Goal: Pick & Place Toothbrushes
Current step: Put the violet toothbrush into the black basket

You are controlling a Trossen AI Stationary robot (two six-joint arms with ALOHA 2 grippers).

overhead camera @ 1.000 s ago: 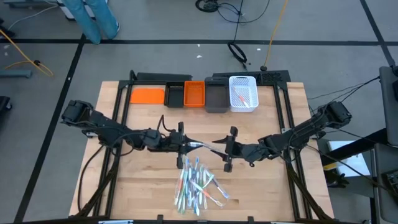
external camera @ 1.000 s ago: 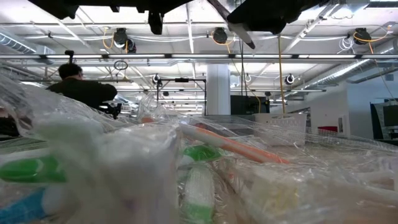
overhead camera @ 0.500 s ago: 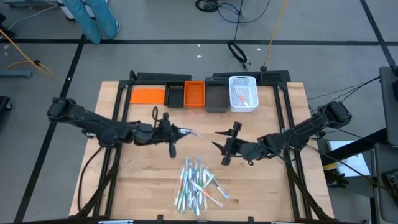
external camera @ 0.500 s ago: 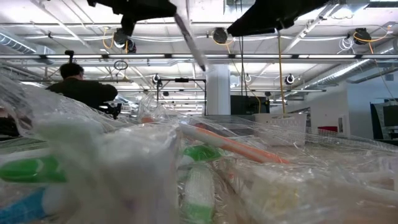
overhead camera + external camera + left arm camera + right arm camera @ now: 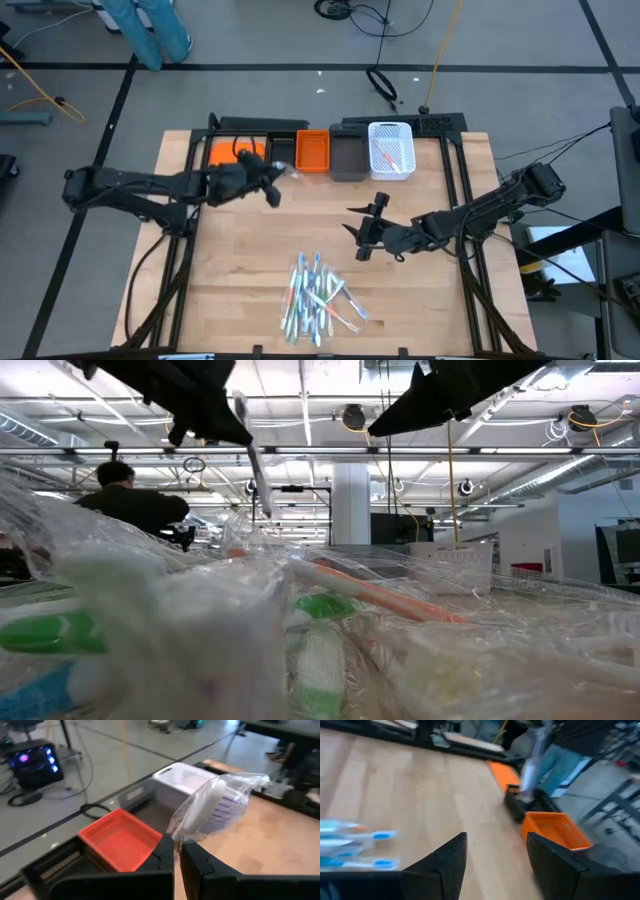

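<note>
Judging by its look, the wrapped toothbrush (image 5: 210, 802) is light and stiff, its clear wrapper slippery and crinkly, so a pinch on the handle end seems safest. The left claw (image 5: 268, 180) is pinched tight on exactly that end, holding it above the tabletop (image 5: 240, 270) near the bins at twelve o'clock, close to the orange bin (image 5: 313, 152). The right claw (image 5: 365, 232) hangs at about three o'clock from the centre, fingers spread wide and empty. The remaining toothbrushes (image 5: 318, 300) lie heaped at six o'clock.
</note>
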